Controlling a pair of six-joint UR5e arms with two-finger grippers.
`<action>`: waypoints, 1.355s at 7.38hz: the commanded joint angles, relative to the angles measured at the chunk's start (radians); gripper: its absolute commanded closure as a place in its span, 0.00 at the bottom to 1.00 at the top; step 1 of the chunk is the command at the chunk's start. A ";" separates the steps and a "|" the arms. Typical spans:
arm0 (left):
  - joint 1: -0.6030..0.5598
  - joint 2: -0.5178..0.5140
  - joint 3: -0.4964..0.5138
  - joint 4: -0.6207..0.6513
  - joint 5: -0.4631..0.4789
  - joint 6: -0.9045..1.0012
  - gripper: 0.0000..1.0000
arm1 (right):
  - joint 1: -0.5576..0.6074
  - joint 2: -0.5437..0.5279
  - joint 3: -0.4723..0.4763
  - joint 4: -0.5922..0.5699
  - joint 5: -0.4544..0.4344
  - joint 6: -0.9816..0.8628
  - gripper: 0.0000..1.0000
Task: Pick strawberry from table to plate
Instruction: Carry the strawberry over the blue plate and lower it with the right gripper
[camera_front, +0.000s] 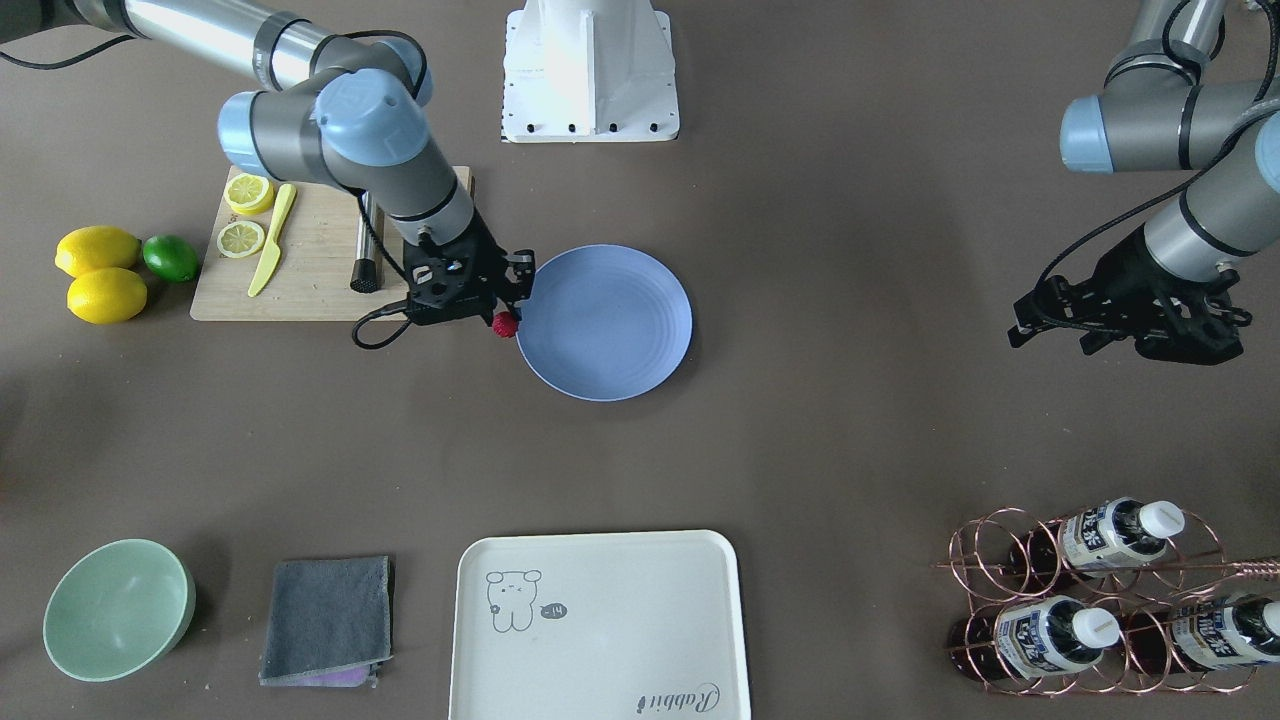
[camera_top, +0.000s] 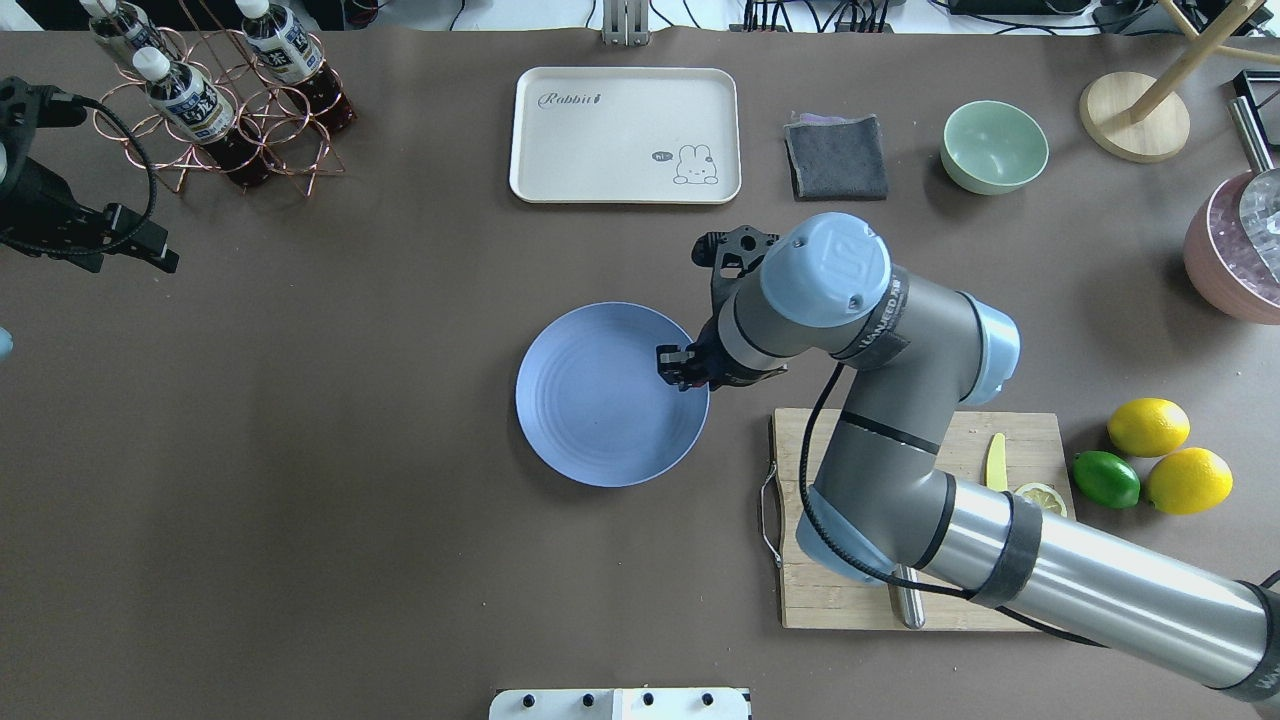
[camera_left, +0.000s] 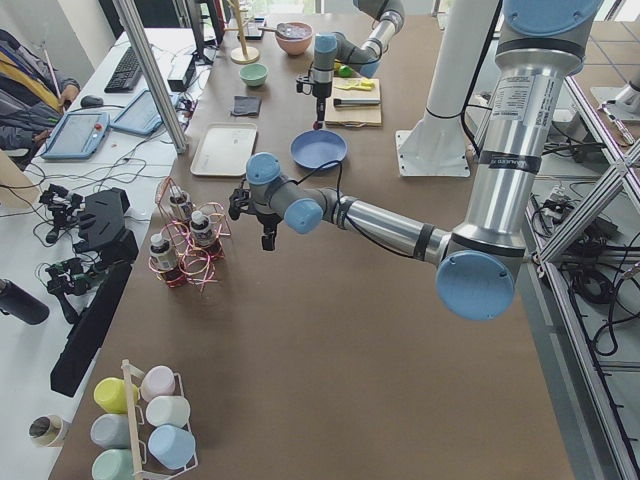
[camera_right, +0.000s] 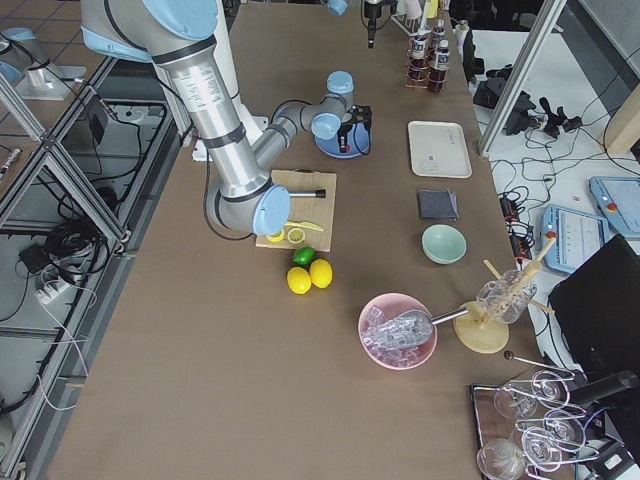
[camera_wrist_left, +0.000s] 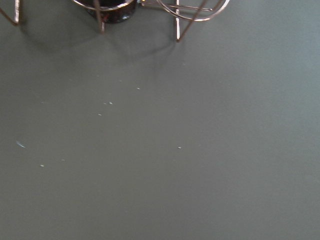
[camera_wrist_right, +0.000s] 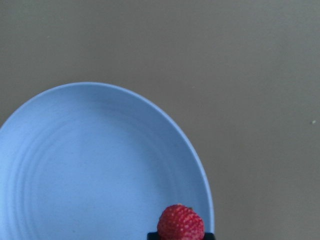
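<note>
The strawberry (camera_front: 505, 323), small, dark red and bumpy, is pinched in my right gripper (camera_front: 503, 316), which is shut on it. It hangs just over the rim of the blue plate (camera_front: 610, 325) on the cutting-board side. From the right wrist, the strawberry (camera_wrist_right: 180, 222) sits at the bottom edge, over the plate (camera_wrist_right: 90, 170). Overhead, the right gripper (camera_top: 681, 370) stands at the plate's (camera_top: 600, 400) right edge and hides the berry. My left gripper (camera_front: 1050, 335) hovers open and empty over bare table (camera_front: 850, 420), far from the plate.
A wooden cutting board (camera_front: 310, 270) with lemon slices and a yellow knife lies behind the right gripper, with two lemons and a lime (camera_front: 170, 257) beside it. Along the far side are a green bowl (camera_front: 118, 608), a grey cloth (camera_front: 328, 620), a cream tray (camera_front: 600, 625) and a bottle rack (camera_front: 1100, 600).
</note>
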 joint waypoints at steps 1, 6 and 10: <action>-0.017 0.012 -0.001 0.018 0.001 0.038 0.03 | -0.086 0.072 -0.042 -0.036 -0.093 0.058 1.00; -0.017 0.023 -0.004 0.017 0.009 0.038 0.03 | -0.088 0.144 -0.159 -0.028 -0.107 0.053 1.00; -0.017 0.023 -0.004 0.018 0.006 0.036 0.03 | -0.074 0.144 -0.150 -0.028 -0.109 0.047 0.00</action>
